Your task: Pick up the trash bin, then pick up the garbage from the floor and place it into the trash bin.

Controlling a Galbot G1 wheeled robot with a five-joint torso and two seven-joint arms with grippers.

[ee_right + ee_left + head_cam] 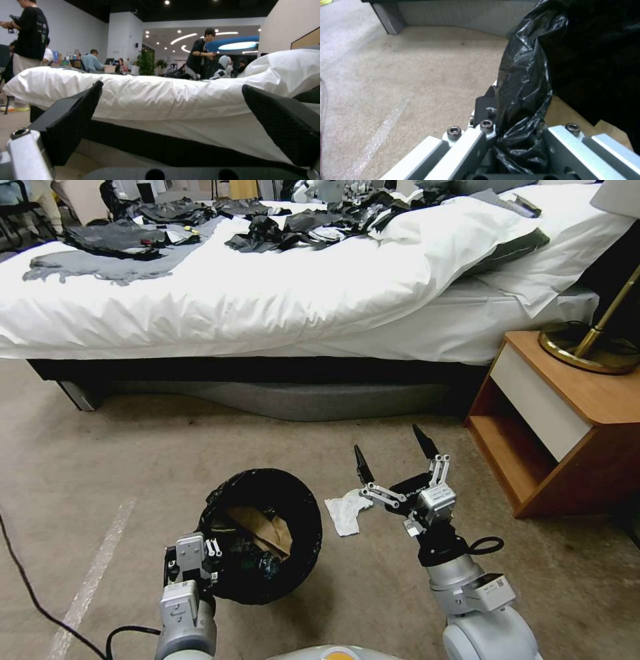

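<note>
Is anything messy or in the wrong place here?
Yes. A crumpled white tissue lies on the carpet, beside the trash bin gripped by the left gripper. The open right gripper is above it.

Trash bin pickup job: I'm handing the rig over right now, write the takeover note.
Left gripper: shut on the trash bin rim, bag pinched between its fingers.
Right gripper: open, empty, fingers pointing toward the bed, beside the white tissue.
Done: bin held; a brown paper bag and other litter already inside.
Left: the tissue still lies on the floor right of the bin; pick it up and drop it in.
</note>
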